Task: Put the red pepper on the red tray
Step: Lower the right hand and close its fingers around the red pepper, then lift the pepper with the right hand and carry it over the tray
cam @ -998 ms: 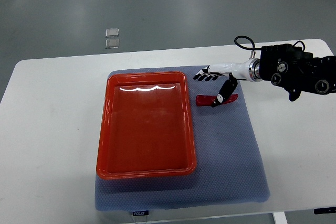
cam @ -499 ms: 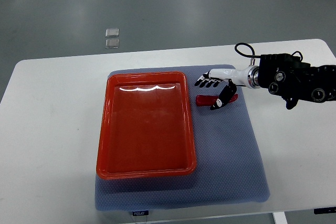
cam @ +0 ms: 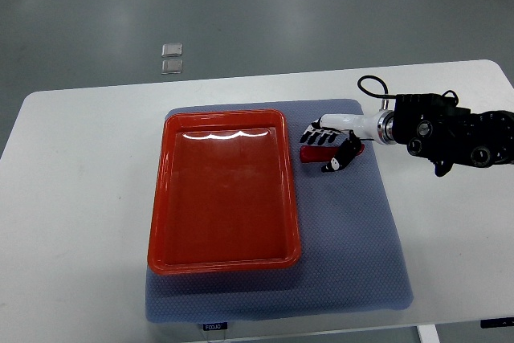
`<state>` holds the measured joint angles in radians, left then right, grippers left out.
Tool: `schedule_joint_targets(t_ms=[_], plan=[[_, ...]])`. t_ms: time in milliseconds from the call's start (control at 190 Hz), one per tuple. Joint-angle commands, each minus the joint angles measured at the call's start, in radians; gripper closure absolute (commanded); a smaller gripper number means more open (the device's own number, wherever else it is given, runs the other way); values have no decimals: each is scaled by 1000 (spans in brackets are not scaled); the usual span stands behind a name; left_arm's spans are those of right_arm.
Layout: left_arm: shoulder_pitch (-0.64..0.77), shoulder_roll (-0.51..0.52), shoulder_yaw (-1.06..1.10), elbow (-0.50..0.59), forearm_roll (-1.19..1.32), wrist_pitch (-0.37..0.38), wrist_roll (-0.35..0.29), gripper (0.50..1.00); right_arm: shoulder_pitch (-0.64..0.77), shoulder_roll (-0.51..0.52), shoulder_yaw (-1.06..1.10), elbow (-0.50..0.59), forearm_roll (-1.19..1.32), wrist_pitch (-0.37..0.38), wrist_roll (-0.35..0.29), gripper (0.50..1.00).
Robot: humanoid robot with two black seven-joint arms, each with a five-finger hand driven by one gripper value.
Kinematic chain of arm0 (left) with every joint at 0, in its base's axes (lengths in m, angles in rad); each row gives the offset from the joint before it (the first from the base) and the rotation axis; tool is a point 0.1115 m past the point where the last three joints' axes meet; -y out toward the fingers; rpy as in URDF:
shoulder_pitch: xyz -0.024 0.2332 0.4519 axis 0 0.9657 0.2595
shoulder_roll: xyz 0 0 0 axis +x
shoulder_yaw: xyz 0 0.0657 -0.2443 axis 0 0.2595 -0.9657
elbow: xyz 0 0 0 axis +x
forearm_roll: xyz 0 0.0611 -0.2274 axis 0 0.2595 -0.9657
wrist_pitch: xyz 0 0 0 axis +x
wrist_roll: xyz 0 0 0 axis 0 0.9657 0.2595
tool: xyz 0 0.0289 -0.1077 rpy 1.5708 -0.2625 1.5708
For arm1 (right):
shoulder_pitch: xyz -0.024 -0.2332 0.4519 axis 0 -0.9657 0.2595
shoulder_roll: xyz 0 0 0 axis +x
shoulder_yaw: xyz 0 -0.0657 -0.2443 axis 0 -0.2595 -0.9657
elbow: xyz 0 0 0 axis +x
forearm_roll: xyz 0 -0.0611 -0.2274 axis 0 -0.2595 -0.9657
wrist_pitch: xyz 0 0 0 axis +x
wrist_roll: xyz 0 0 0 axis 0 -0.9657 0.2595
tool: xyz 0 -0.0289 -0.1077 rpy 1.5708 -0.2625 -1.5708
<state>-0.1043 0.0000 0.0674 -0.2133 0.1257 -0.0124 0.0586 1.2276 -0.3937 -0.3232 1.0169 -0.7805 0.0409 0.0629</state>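
Observation:
The red pepper [cam: 310, 154] lies flat on the blue-grey mat [cam: 345, 238], just right of the red tray [cam: 157, 198]. The tray holds nothing. My right hand [cam: 325, 153] reaches in from the right and straddles the pepper's middle. Its black fingers [cam: 319, 136] rest at the pepper's far edge, and the thumb [cam: 340, 160] points down on the near side. The hand is still open around the pepper, which rests on the mat. The pepper's middle is hidden under the hand. My left arm does not show.
The mat lies on a white table [cam: 80, 198]. The black forearm with its cable [cam: 450, 126] stretches over the table's right part. Two small clear packets [cam: 171, 58] lie on the grey floor beyond the table.
My right hand has come down and toward me, from just beyond the pepper to over it. The fingers now reach the pepper's far edge. The pepper has not moved.

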Motion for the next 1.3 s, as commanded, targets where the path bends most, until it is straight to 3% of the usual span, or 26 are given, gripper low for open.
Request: schedule_joint_targets(t_ms=[0,231,299,347,593,1014,1297], plan=[[0,0,0,-1,0,0,0,500,-2,1,-8,-1,-5,-3,0,738],[0,0,0,-1,0,0,0,500,-22,10,-23,-11,-48,-30,2,863],[0,0,0,-1,0,0,0,500,-22,10,-23,-12,-49,-30,2,928],[0,0,0,-1,0,2,0,500,-22,12,-23,-14,-49,-32,2,999],[0,0,0,0,0,2,0,500,13,-7,-27,-14,-43,-24,0,1000],[-2,0,0,-3,0,2,0,500,233,-68,-27,51,-3,24,-8,1000],[-2,0,0,-1,0,2,0,500,296,47,-30,57,41,19,-6,1000]])
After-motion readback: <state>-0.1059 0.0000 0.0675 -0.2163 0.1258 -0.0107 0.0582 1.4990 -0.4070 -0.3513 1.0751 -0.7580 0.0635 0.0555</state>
